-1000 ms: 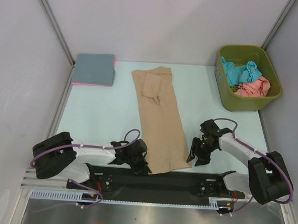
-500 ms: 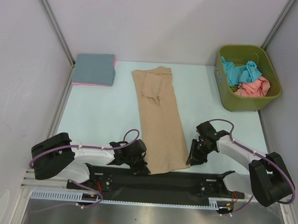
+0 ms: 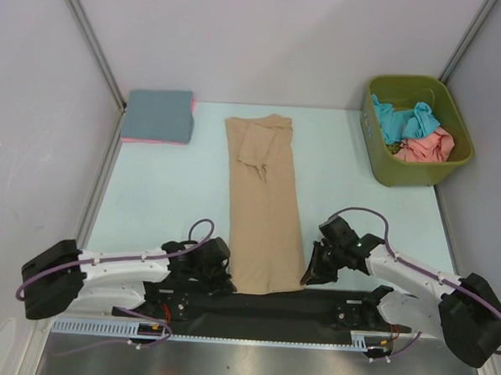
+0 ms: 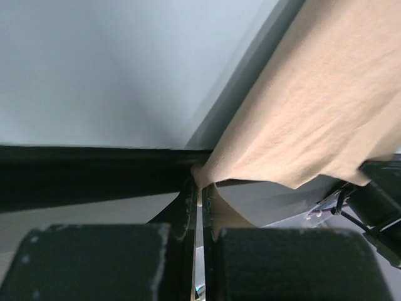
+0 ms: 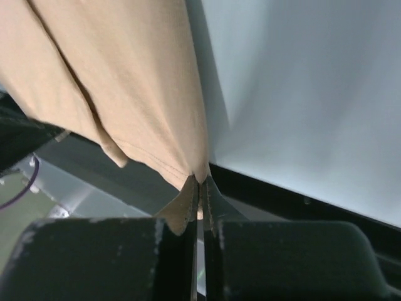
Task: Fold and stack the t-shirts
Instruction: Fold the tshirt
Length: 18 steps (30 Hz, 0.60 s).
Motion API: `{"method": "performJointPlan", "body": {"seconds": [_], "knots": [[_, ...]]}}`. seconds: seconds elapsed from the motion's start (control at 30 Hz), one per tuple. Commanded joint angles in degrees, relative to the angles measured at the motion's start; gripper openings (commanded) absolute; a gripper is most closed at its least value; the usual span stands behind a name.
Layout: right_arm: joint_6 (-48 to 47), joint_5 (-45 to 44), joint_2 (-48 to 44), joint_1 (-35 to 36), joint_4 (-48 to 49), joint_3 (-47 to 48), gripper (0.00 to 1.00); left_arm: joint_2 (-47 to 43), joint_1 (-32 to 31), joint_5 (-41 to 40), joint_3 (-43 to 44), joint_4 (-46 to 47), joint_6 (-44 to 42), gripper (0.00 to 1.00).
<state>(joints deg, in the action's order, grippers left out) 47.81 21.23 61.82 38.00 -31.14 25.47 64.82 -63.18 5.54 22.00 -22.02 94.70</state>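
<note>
Fingers (image 4: 180, 216) pinch the tan t-shirt (image 3: 265, 207) at its near hem — I see the left gripper (image 4: 200, 191) clamped on the left corner, the right gripper (image 5: 200, 183) on the right corner.

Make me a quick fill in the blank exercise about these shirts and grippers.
The left gripper and right gripper each pinch a near ____ of the tan t-shirt.
The teal t-shirt and salmon t-shirt lie in the olive-green ____.
The slate blue t-shirt lies folded on the pink t-shirt, far ____.
Missing words: corner; bin; left.
</note>
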Motion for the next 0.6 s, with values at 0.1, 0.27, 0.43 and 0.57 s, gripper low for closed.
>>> {"method": "performJointPlan", "body": {"seconds": [0.1,0.27,0.43,0.57], "knots": [[11.68,-0.22,1.28,10.24,6.78,-0.78,0.00,-14.00,-0.19,-2.11,-4.77,-15.32,3.39,0.01],[11.96,-2.16,2.69,12.28,6.44,2.73,0.00,-19.03,-0.10,-4.48,-4.25,-17.18,2.52,0.00],[7.13,-3.57,6.72,10.35,1.53,9.58,0.00,-10.53,5.77,-5.28,4.25,-19.72,-9.33,0.00],[4.49,-2.87,8.92,7.01,1.51,12.58,0.00,-5.32,15.07,-5.28,10.33,-19.90,-21.80,0.00]]}}
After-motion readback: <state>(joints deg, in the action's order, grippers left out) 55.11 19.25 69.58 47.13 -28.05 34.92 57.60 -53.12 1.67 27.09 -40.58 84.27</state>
